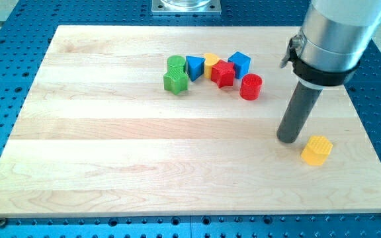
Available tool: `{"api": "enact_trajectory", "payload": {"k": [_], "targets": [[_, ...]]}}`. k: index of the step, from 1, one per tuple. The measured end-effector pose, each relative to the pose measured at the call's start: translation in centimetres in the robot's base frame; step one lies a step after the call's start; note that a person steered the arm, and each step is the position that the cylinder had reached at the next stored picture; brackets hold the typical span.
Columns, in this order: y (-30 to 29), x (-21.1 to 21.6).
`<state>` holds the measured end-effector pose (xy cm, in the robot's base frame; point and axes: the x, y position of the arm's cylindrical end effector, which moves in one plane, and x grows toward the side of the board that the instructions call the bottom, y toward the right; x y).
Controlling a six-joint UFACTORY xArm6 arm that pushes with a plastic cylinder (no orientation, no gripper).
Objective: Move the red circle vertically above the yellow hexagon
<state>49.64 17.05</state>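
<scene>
The red circle stands on the wooden board at the right end of a cluster of blocks near the view's top middle. The yellow hexagon lies alone at the view's lower right. My tip rests on the board just left of the yellow hexagon, a small gap apart, and below and to the right of the red circle. The rod rises from the tip to the arm's silver body at the view's top right.
The cluster also holds a green cylinder, a green star, a blue triangle, a yellow block, a red star and a blue cube. The wooden board lies on a blue perforated table.
</scene>
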Motion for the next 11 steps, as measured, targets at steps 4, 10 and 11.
{"api": "enact_trajectory", "payload": {"k": [4,10,11], "targets": [[-13.2,-2.2],[-0.9,-15.1],[1.9,-14.4]]}}
